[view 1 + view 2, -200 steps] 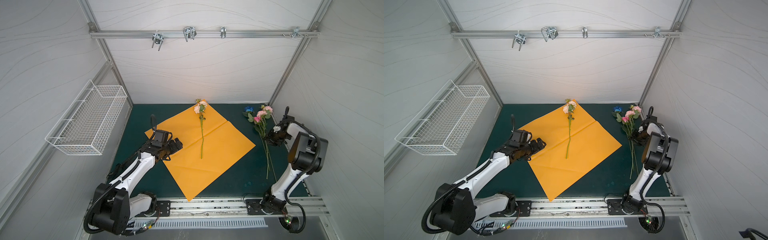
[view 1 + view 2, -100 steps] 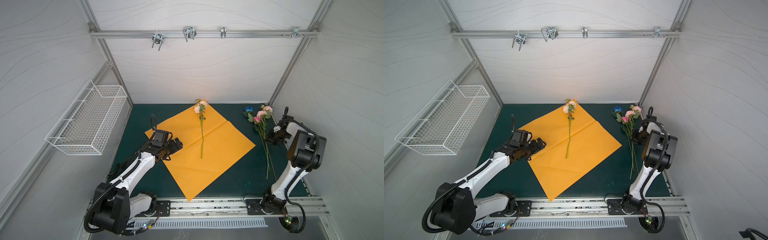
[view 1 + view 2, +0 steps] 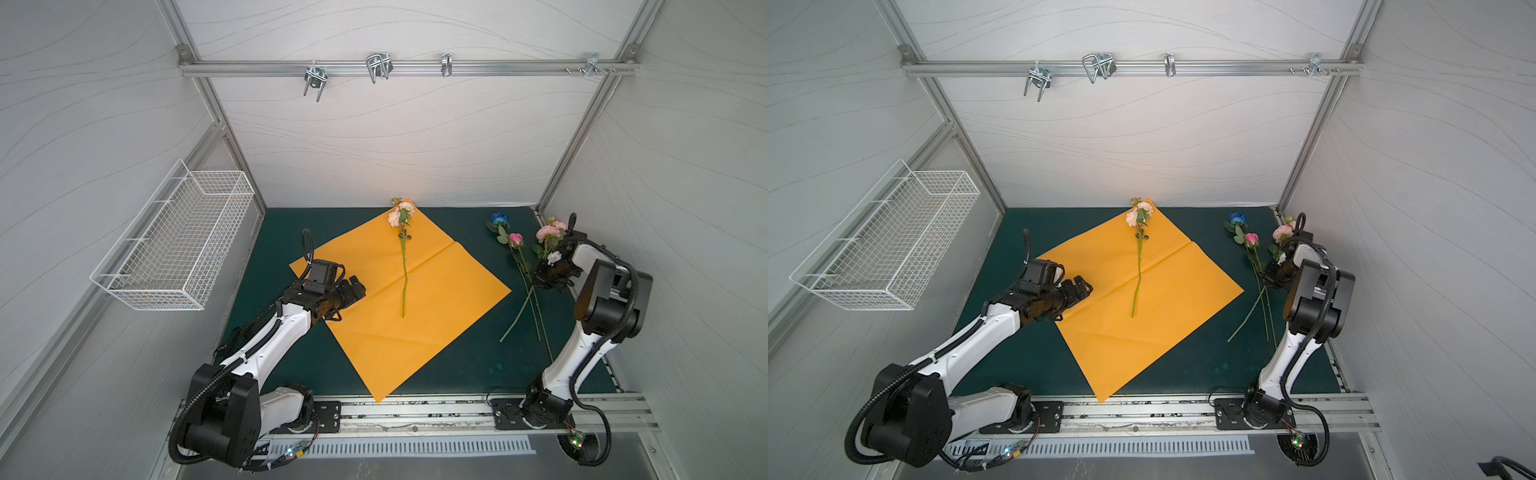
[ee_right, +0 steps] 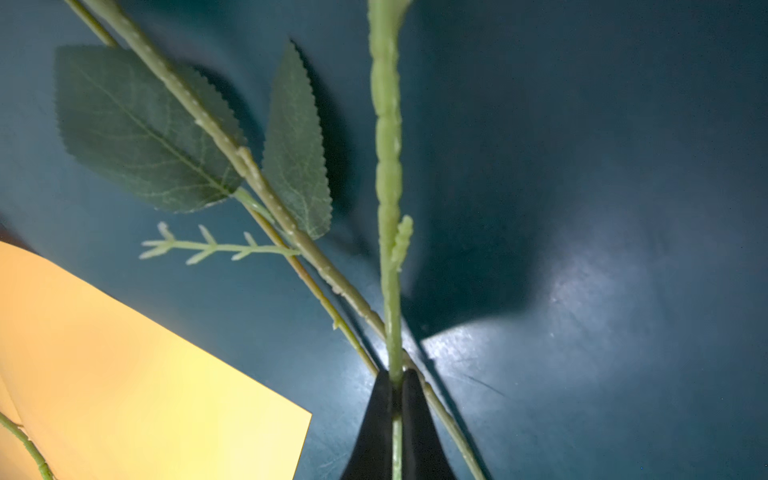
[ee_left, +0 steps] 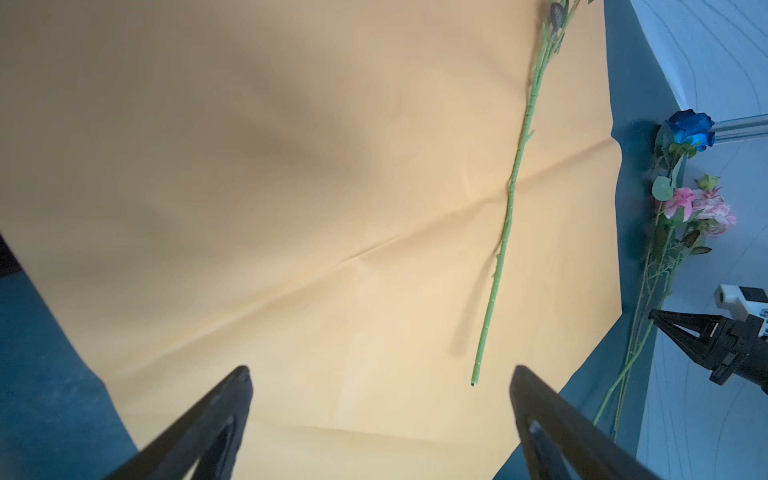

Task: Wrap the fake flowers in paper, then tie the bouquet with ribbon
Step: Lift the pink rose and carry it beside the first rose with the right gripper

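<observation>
**A:** Right gripper (image 4: 397, 380) is pinched tight on one green stem (image 4: 386, 187), far right on the mat (image 3: 457, 365), near the right corner of the paper (image 3: 449, 299).

**B:** So this is the gathering step, I'd say. There's no bouquet yet. A peach flower (image 3: 404, 266) lies alone along the middle of the paper. The blue rose (image 3: 497, 217) and pink rose (image 3: 515, 239) are loose on the mat at the right.

**A:** Left gripper (image 5: 380, 370)?

**B:** Spread wide, empty, held over the paper's left side.

**A:** Next move, as I read it: lift that stem clear of the two crossing at the tips, then lay it beside the peach one.

**B:** Tricky bit! The right gripper holds the pale pink bunch, I'd say. Nothing to tie with shows anywhere.
</observation>
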`<state>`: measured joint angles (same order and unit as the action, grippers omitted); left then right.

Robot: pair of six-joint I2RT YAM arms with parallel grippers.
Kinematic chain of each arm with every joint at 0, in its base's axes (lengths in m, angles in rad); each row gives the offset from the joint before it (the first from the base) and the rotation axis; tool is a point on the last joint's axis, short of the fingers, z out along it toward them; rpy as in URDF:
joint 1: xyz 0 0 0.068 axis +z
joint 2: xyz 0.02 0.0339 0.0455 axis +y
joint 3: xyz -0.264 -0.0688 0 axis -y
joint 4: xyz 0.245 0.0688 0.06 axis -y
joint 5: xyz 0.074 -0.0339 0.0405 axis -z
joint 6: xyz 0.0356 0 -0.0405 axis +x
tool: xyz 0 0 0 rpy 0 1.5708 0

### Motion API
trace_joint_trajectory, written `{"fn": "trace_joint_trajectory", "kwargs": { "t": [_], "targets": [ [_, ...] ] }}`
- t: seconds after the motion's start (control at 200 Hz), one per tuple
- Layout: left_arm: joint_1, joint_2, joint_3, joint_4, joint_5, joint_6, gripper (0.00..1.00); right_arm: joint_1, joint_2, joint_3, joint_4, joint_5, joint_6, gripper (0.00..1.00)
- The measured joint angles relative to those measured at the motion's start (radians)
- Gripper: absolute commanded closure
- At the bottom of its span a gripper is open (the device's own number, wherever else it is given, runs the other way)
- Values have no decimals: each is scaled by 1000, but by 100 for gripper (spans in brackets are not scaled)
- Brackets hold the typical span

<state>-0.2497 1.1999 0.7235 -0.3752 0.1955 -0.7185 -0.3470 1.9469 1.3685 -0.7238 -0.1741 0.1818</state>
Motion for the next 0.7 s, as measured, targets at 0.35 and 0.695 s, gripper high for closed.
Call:
{"fn": "trace_joint_trajectory", "kwargs": {
  "t": [0.35, 0.695],
  "targets": [
    [5, 5, 0, 1, 3, 0, 3, 109, -125, 80, -80, 118, -26, 100],
    [5, 15, 0, 19, 8, -10, 3, 325, -330, 106, -54, 14, 50, 100]
  ]
}}
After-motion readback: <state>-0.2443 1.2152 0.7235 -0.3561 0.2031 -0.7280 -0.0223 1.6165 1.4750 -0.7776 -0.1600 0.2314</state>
